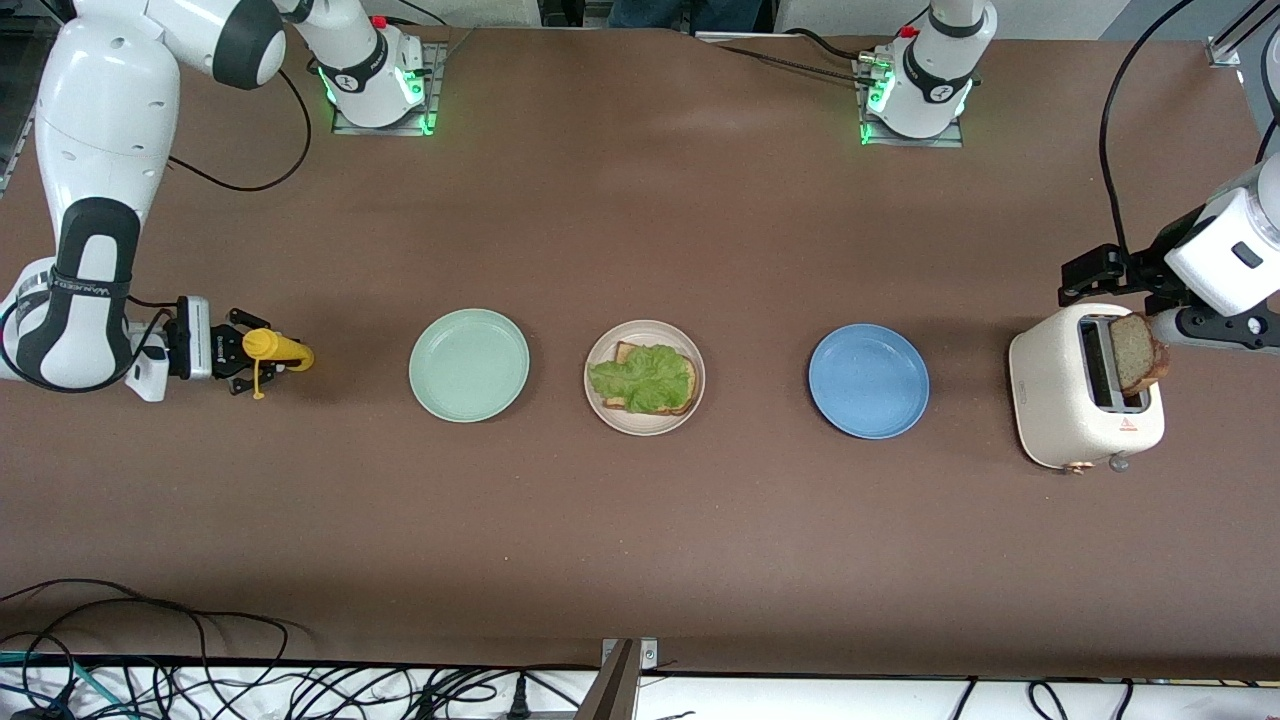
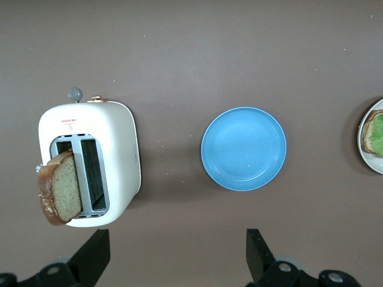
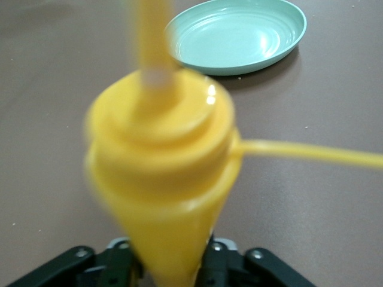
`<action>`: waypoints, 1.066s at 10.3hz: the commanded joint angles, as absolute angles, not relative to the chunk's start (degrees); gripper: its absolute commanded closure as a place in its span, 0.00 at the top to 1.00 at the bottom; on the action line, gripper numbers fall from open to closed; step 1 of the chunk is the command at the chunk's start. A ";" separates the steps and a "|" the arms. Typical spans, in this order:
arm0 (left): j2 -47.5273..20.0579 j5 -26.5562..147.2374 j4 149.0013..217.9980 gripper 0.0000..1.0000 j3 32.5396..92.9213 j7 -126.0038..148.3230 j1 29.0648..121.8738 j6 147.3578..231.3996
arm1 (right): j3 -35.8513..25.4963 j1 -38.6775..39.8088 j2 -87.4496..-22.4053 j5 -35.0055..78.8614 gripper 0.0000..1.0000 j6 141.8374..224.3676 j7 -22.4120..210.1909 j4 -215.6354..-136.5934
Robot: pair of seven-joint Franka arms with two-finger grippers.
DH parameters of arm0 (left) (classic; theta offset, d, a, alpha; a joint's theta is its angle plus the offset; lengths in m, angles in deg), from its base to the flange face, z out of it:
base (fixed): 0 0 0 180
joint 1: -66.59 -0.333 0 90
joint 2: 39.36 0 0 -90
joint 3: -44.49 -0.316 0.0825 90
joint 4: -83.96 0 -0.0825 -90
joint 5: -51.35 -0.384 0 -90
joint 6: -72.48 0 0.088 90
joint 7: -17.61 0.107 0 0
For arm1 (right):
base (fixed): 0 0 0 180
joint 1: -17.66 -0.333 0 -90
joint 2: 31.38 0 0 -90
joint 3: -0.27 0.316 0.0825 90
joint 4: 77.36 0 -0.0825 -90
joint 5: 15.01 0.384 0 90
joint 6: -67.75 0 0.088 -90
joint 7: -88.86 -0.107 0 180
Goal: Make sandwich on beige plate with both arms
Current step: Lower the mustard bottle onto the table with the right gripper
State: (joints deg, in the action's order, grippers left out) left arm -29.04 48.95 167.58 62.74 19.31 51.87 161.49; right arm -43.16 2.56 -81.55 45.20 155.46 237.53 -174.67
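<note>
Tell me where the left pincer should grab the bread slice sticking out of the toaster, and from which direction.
Grip the upper half of the bread slice across its two flat faces, coming down from above. It stands on edge in the toaster slot, leaning out, so only its top is exposed and a straight lift should free it. The open left pincer hangs above the table beside the toaster.

Even, bright overhead light; short soft shadows under the plates. Front view sharp throughout. Right wrist view: yellow bottle (image 3: 161, 173) badly blurred, mint green plate (image 3: 236, 36) at one o'clock crisper, with glare streaks. Left wrist view clear, toaster (image 2: 90, 164) shadow faint.
</note>
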 commanded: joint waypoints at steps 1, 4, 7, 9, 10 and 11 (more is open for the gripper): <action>-29.60 50.38 167.72 1.00 62.86 19.81 51.48 161.51 | -42.79 3.16 -81.82 46.17 0.97 155.46 237.66 -174.56; -29.60 50.38 167.72 1.00 62.86 19.81 51.48 161.51 | -42.88 3.08 -81.65 46.87 1.00 155.02 236.34 -174.21; -29.60 50.29 167.72 1.00 62.86 19.81 51.48 161.51 | -42.79 2.99 -81.65 47.04 1.00 155.28 236.34 -174.12; -29.60 50.29 167.72 1.00 62.86 19.81 51.48 161.51 | -42.79 2.99 -81.56 46.96 1.00 155.37 236.34 -173.95; -29.60 50.38 167.72 1.00 62.86 19.81 51.48 161.51 | -42.79 2.90 -81.65 47.04 1.00 155.46 236.25 -173.60; -29.60 50.38 167.72 1.00 62.86 19.81 51.48 161.51 | -42.79 2.81 -81.65 47.04 1.00 155.46 236.25 -173.07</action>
State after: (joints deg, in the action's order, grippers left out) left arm -29.04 48.95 167.58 62.74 19.31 51.86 161.49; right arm -43.13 2.53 -81.72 46.11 155.46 237.13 -174.16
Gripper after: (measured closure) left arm 0.000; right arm 0.000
